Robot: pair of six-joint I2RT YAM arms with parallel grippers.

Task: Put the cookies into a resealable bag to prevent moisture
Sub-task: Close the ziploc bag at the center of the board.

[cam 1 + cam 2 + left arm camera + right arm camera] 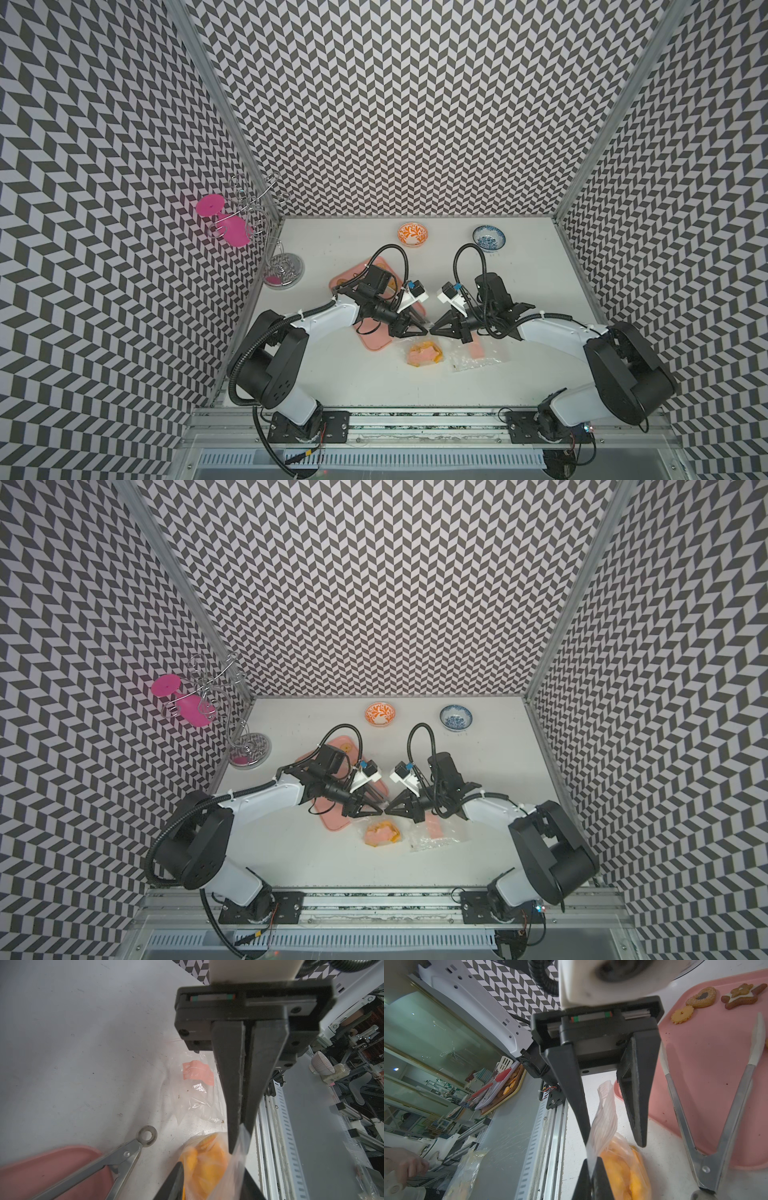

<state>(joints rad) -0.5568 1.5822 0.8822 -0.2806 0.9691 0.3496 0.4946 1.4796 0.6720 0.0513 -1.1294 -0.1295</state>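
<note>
The right claw [239,1138] is clamped tight on the top edge of the clear plastic resealable bag [424,353]. Tip to tip with it, the left claw [613,1142] stands partly open; the bag's top strip hangs loose between its fingers, unpinched. The yellow-orange cookies [207,1159] sit inside the bag, which rests on the white tabletop [353,382] just near of both claws. Left of it, the pink plastic tray [695,1084] carries metal tongs [735,1105], a brown star cookie [743,996] and a ring cookie [702,997]. A second clear bag with a pink label [478,355] lies to the right.
</note>
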